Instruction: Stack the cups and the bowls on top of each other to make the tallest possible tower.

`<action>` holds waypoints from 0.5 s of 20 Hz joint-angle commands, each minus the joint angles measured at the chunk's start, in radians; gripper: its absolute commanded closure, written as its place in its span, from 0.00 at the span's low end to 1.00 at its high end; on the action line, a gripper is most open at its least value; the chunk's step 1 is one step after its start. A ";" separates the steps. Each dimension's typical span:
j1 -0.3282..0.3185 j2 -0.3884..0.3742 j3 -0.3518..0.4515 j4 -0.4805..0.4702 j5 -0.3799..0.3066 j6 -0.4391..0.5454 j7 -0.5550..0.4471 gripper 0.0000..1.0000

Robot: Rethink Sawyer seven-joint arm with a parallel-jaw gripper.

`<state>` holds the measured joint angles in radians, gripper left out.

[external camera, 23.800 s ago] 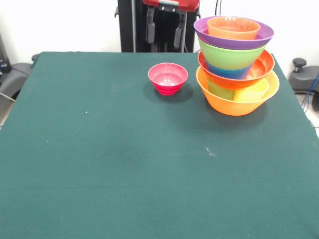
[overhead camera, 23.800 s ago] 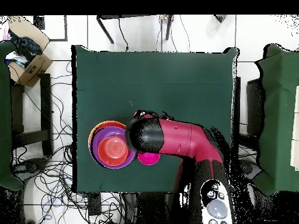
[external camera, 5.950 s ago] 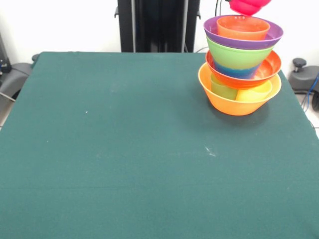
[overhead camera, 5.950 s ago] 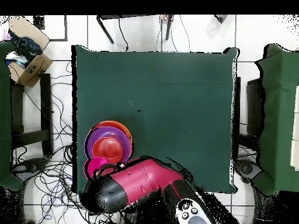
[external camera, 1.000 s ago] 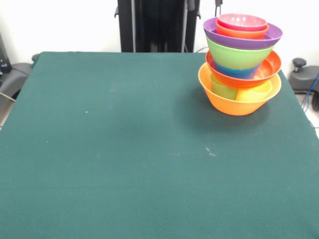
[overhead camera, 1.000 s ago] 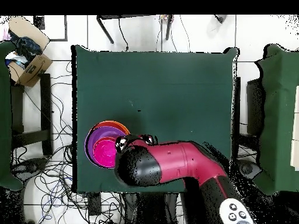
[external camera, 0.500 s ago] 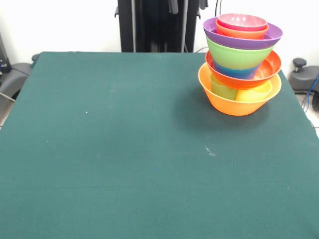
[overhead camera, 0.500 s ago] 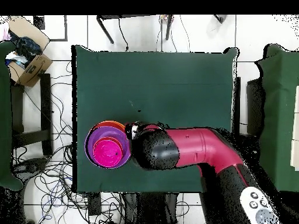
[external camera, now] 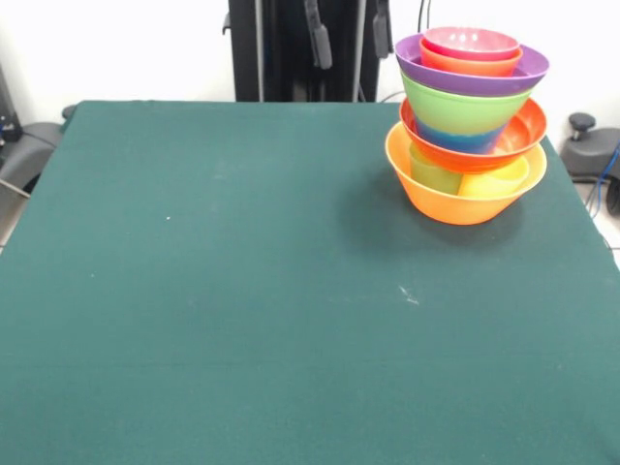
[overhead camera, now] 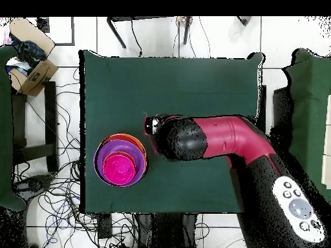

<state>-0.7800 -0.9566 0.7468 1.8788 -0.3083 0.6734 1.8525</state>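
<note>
Now, nearest to you the green bench [external camera: 242,320] carries nothing loose. At the upper right of the front view stands the tower [external camera: 467,121]: big orange bowl [external camera: 463,199] lowest, small pink bowl [external camera: 472,43] on top. I judge the stacking nearly finished, no loose piece shows. At the top edge the pincer [external camera: 347,32] hangs with fingers apart, empty. Half a second ago only its tips showed there; it has come higher.

A robotics lab: cables [overhead camera: 61,187] strewn on tiled floor around the cloth-covered table [overhead camera: 194,84].
</note>
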 commanded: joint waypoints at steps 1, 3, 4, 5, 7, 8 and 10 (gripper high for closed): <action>0.060 0.193 -0.045 -0.214 -0.123 0.149 -0.171 0.00; 0.067 0.230 -0.038 -0.273 -0.132 0.185 -0.201 0.00; 0.069 0.251 -0.034 -0.305 -0.138 0.205 -0.219 0.00; 0.067 0.257 -0.029 -0.316 -0.141 0.211 -0.227 0.00; 0.063 0.271 -0.019 -0.339 -0.147 0.223 -0.241 0.00; 0.061 0.285 -0.017 -0.368 -0.147 0.238 -0.255 0.00; 0.056 0.287 -0.013 -0.379 -0.146 0.252 -0.256 0.00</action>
<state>-0.7462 -0.7651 0.7469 1.6491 -0.3734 0.7747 1.8525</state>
